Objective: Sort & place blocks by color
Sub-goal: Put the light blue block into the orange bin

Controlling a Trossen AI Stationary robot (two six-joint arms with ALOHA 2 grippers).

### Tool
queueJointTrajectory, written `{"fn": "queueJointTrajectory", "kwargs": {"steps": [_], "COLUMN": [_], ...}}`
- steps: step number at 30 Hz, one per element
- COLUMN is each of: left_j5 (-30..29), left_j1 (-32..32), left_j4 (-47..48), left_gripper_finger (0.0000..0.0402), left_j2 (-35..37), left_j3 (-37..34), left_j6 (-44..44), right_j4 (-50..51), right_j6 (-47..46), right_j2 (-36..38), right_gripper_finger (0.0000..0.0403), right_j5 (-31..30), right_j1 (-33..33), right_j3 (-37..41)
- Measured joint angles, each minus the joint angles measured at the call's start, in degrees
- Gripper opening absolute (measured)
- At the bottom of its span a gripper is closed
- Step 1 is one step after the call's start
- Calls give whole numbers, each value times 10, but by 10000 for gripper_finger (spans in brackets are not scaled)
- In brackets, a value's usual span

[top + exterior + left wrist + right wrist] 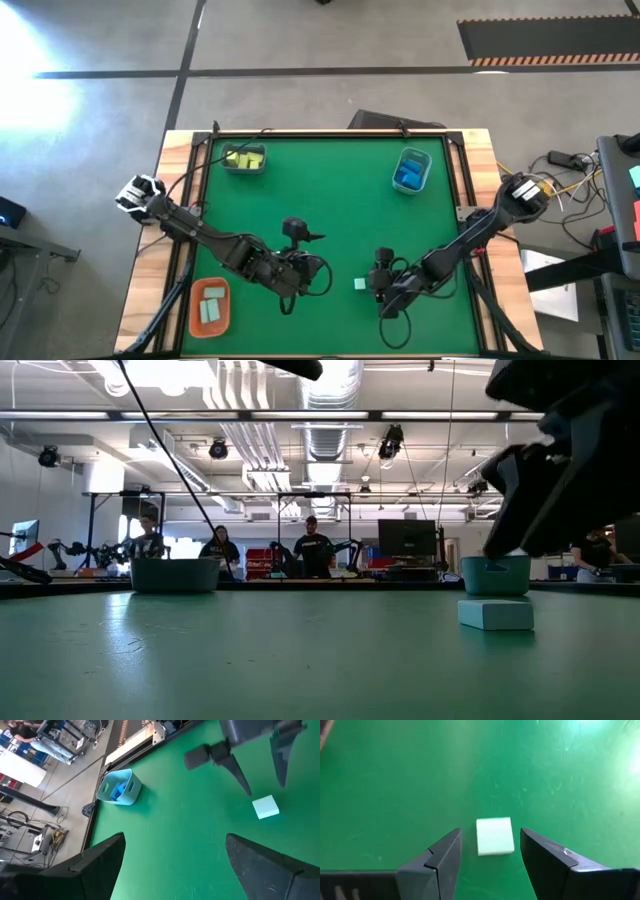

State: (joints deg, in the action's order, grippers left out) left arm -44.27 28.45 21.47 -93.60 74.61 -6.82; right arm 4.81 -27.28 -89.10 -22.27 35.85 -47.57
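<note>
Below the open right claw's (pixel 490 852) fingers, the mint block (pixel 494 836) lies flat.

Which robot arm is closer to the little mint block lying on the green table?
The right. The right gripper has its open jaws just above the mint block. The left gripper waits farther off, beside it.
</note>
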Motion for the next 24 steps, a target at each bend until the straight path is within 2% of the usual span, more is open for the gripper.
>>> {"fn": "queueJointTrajectory", "kwargs": {"steps": [12,24], "left_j5": [0,0], "left_j1": [0,0], "left_j4": [-3,-8], "left_gripper_finger": [326,326], "left_j2": [0,0], "left_j3": [0,0], "left_j6": [1,4], "right_j4": [-25,-26], "right_j6": [-47,-24], "right_j2": [-63,-67], "right_gripper_finger": [190,181], "right_j5": [16,13], "right_j1": [-14,-21], "right_j3": [0,0]}}
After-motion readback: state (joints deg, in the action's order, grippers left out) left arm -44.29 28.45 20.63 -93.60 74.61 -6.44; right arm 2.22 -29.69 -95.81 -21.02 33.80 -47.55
